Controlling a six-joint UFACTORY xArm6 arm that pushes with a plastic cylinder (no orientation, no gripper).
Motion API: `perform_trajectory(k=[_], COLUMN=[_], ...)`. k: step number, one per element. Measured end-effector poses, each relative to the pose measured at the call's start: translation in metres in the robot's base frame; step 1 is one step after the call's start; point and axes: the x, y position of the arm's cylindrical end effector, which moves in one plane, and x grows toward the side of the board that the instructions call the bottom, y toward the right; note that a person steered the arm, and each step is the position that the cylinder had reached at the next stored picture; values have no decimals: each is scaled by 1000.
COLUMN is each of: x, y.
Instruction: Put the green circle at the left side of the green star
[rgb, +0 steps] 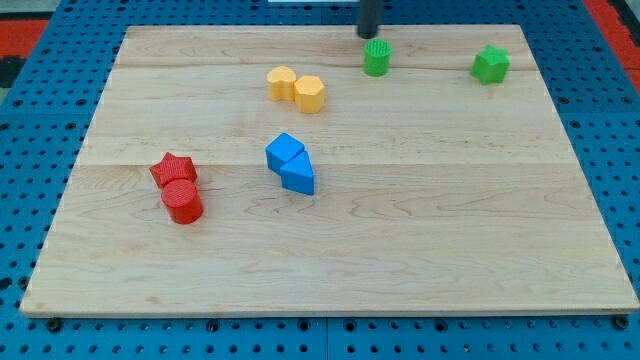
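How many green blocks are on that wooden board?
2. The green circle sits near the view's top, just below my tip. The green star lies to its right, near the board's top right corner. None seem hidden.

Bright, even light falls over the wooden board (400, 240) from above — no glare on the pale wood, grain lines crisp edge to edge. Shadows are short and soft: a faint dark rim hugs the red cylinder (183, 202) and the blue blocks (290, 165). Only my tip (368, 35), at the board's top edge, looks smeared — motion blur. The corners show no visible bending
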Motion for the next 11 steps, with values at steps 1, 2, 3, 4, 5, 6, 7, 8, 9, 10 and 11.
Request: perform_trajectory(k=[1,2,3,4,5,6,7,8,9,10,11], x=[3,31,62,68,68,60,33,23,42,44,44], y=[-53,-43,-9,39,84,61,59,71,118,141,142])
